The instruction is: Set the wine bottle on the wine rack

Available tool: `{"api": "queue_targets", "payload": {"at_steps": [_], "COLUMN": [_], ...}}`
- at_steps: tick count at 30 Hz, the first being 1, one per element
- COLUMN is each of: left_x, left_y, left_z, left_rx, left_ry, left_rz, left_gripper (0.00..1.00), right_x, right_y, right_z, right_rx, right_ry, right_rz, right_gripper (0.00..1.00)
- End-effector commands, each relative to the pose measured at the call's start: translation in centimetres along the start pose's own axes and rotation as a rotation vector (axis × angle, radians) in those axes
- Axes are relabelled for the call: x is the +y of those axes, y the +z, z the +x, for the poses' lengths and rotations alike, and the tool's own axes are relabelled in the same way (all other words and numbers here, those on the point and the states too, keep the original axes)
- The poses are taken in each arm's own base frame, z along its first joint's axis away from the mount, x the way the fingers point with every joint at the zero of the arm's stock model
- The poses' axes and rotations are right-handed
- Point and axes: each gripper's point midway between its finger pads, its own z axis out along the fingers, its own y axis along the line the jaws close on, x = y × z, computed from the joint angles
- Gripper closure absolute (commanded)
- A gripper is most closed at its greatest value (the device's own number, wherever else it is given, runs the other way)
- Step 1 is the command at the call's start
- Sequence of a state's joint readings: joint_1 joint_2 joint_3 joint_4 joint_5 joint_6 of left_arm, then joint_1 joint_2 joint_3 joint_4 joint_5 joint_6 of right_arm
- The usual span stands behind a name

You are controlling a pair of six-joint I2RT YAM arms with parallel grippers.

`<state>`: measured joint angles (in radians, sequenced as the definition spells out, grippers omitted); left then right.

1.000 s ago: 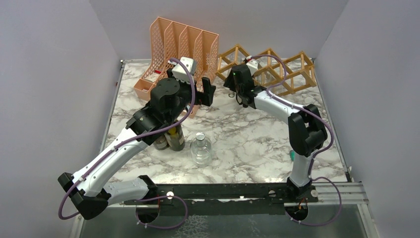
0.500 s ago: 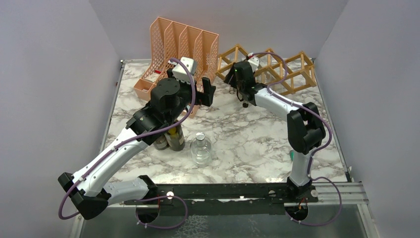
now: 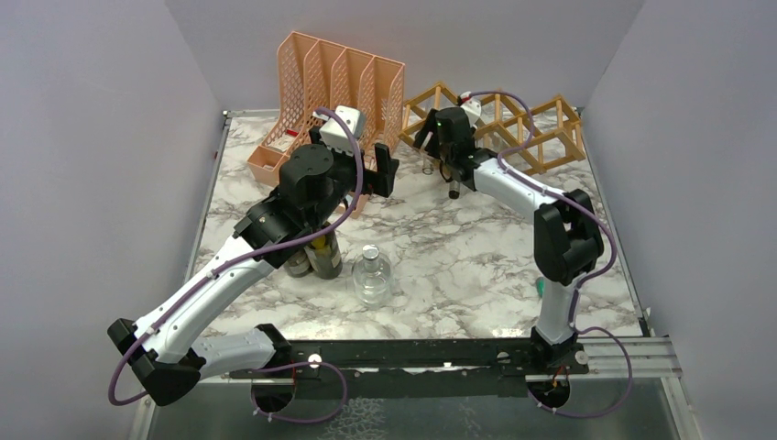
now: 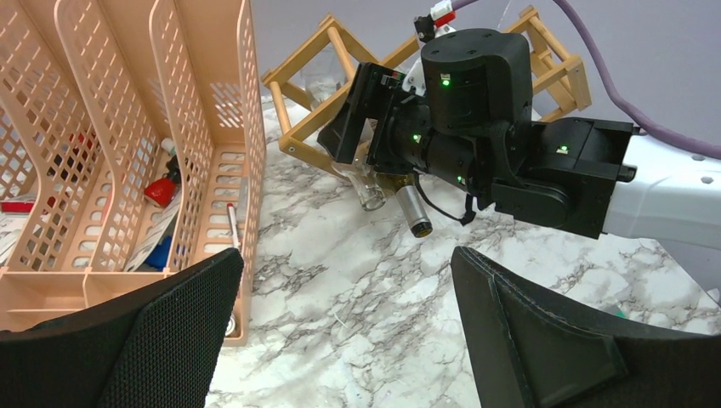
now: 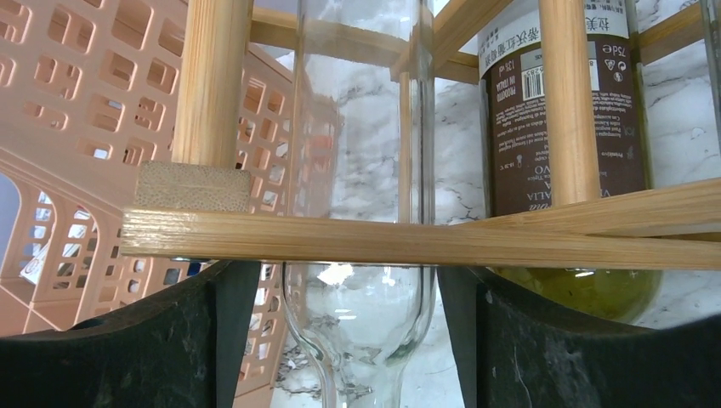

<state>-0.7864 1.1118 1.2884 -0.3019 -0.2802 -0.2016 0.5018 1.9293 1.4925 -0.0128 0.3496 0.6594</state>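
Insertion step, nearly done. Wine bottle (image 5: 357,170) body inside wine rack (image 5: 553,229) cell, table (image 3: 458,247) far edge. Right gripper (image 5: 350,276) fingers straddle it; slack, opening. Left gripper (image 4: 344,263) fingers apart, empty. Next: back straight out, no nudging wine rack.

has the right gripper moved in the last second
Yes. In the top view the right gripper has shifted toward the back of the table, closing in on the left end of the wine rack, which has stayed put.
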Motion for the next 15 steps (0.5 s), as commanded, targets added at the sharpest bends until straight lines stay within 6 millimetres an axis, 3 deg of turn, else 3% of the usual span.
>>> {"api": "queue_targets", "payload": {"at_steps": [1, 15], "left_x": [0.2, 0.4], "left_y": [-0.3, -0.5], "left_z": [-1.6, -2.2], "left_rx": [-0.034, -0.049], "left_ry": [0.012, 0.021], "left_rz": [-0.010, -0.019], "left_gripper": [0.01, 0.01], "right_x": [1.3, 1.2], "right_y": [-2.1, -8.3], "right_z": [-3.0, -6.4], "right_rx": [-0.035, -0.076], "right_ry": [-0.003, -0.085], "right_rz": [-0.042, -0.097], "right_gripper": [0.21, 0.21]}}
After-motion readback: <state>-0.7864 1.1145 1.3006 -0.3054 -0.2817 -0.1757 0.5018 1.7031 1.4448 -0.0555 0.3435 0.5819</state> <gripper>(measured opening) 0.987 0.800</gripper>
